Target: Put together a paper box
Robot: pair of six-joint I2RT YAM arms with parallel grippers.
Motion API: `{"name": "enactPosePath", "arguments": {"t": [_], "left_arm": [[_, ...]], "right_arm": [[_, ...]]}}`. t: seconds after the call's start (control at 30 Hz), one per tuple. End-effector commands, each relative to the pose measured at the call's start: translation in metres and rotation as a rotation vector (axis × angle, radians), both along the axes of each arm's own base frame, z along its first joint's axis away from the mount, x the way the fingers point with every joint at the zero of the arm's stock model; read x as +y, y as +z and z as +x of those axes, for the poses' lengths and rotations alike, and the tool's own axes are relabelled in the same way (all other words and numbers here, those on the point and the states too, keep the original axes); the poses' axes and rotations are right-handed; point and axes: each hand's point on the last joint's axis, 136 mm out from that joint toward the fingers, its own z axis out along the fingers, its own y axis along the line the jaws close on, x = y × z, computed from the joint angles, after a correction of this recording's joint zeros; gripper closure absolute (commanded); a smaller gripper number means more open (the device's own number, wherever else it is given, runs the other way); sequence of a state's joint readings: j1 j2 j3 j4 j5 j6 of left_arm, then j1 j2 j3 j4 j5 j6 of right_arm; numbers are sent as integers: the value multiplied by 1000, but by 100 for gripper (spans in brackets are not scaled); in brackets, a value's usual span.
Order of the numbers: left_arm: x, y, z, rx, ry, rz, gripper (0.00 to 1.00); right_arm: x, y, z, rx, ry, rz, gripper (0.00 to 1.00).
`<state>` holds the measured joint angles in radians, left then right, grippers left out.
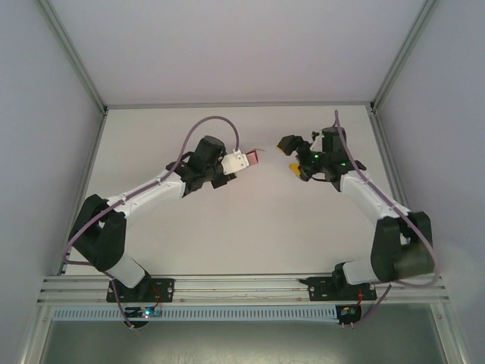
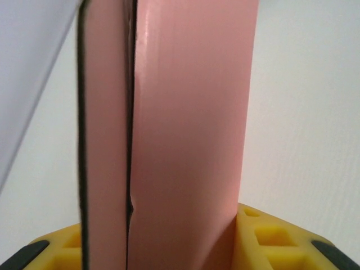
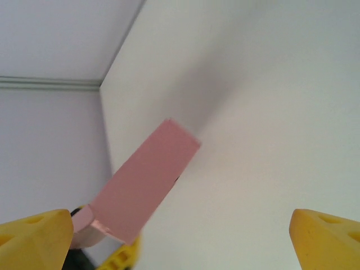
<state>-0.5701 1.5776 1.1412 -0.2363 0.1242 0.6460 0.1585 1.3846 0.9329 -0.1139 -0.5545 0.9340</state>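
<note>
Top external shows the left gripper (image 1: 232,163) pinching the box (image 1: 252,158) aloft, so the spread right gripper (image 1: 291,156) should close gently and squarely on its free end.

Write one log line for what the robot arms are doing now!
left gripper: shut on paper box, held in air | right gripper: open, not touching box

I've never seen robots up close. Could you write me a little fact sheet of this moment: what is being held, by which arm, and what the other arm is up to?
Object: paper box, pink, slim and rectangular
Held by: left gripper, closed on one end of it
Box position: raised off the white table, its free end pointing toward the other arm
Visible detail: a dark seam runs along the box's length in the left wrist view
Other arm: right gripper, open and empty, facing the box with a gap between them
</note>
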Motion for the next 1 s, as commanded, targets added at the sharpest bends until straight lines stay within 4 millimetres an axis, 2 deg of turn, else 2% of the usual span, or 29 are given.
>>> {"name": "enactPosePath", "arguments": {"t": [0.0, 0.13, 0.2, 0.3, 0.4, 0.57, 0.7, 0.97], "left_arm": [[-4, 6, -36, 205, -101, -64, 65], [-4, 2, -54, 298, -160, -53, 65], [-5, -2, -60, 342, -188, -40, 64], [-7, -11, -64, 411, -201, -18, 63], [-10, -18, -68, 485, -219, -2, 63], [-8, -35, -56, 524, -174, 61, 62], [-9, -44, -56, 558, -178, 90, 61], [-14, -57, -54, 593, -184, 95, 61]], "right_arm": [[-35, 10, -1, -209, -14, -318, 2], [-33, 44, -11, -479, 34, -357, 2], [-43, 53, -15, -546, -11, -398, 2], [-30, 64, -26, -632, 107, -423, 2], [-7, 67, -39, -666, 268, -405, 2], [26, 44, -52, -627, 479, -441, 2], [48, 25, -56, -618, 629, -492, 6], [65, -3, -45, -564, 737, -551, 27]]}}
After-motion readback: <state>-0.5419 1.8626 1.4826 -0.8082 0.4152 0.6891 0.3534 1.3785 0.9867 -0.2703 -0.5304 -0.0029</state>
